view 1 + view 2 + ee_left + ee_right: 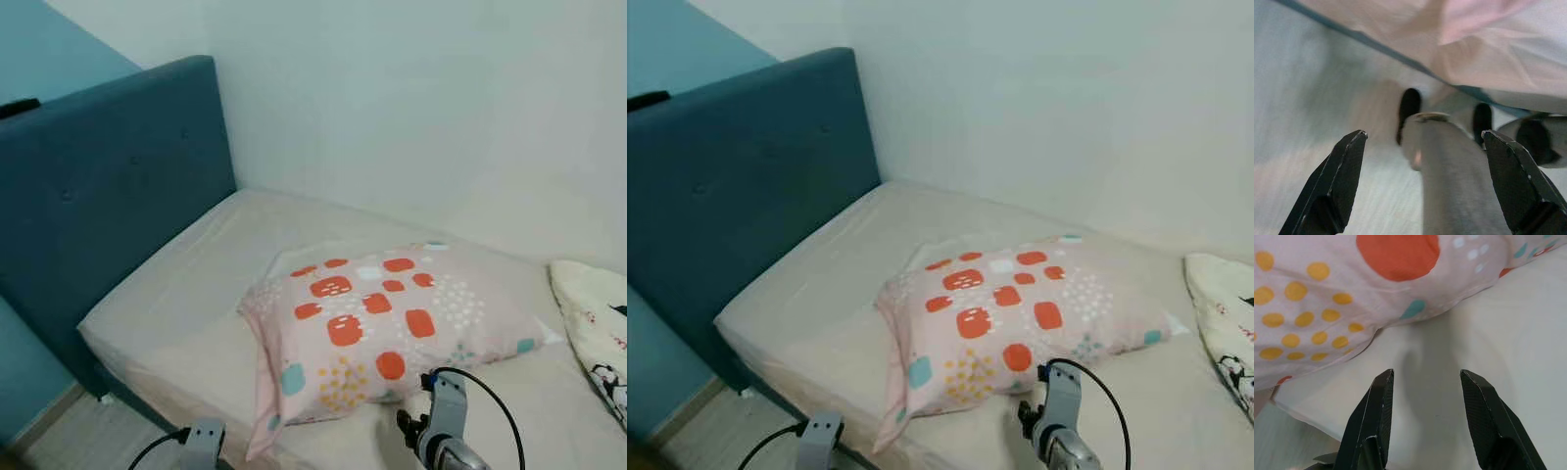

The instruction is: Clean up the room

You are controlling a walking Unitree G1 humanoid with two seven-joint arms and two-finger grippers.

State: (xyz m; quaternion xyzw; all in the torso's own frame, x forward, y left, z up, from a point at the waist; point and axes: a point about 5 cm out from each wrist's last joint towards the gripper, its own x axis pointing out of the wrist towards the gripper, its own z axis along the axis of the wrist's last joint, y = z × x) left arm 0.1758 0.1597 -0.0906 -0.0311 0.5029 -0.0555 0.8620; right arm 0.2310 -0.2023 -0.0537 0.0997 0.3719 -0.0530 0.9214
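Observation:
A pink pillow (377, 328) with orange, yellow and teal spots lies on the cream mattress (211, 264) near its front edge. My right gripper (1422, 423) hovers open just above the sheet, right beside the pillow's (1327, 293) lower edge, with nothing between its fingers. The right arm's wrist (446, 431) shows at the bottom of the head view, just in front of the pillow. My left gripper (1422, 183) hangs open beside the bed, over the pale floor and my own leg (1449, 166). The left wrist (201, 443) sits at the bottom left.
A dark blue padded headboard (108, 186) stands along the left of the bed, against a white wall. A white printed cushion or blanket (598, 328) lies at the right edge of the mattress. Pale wooden floor (88, 436) runs past the bed's front corner.

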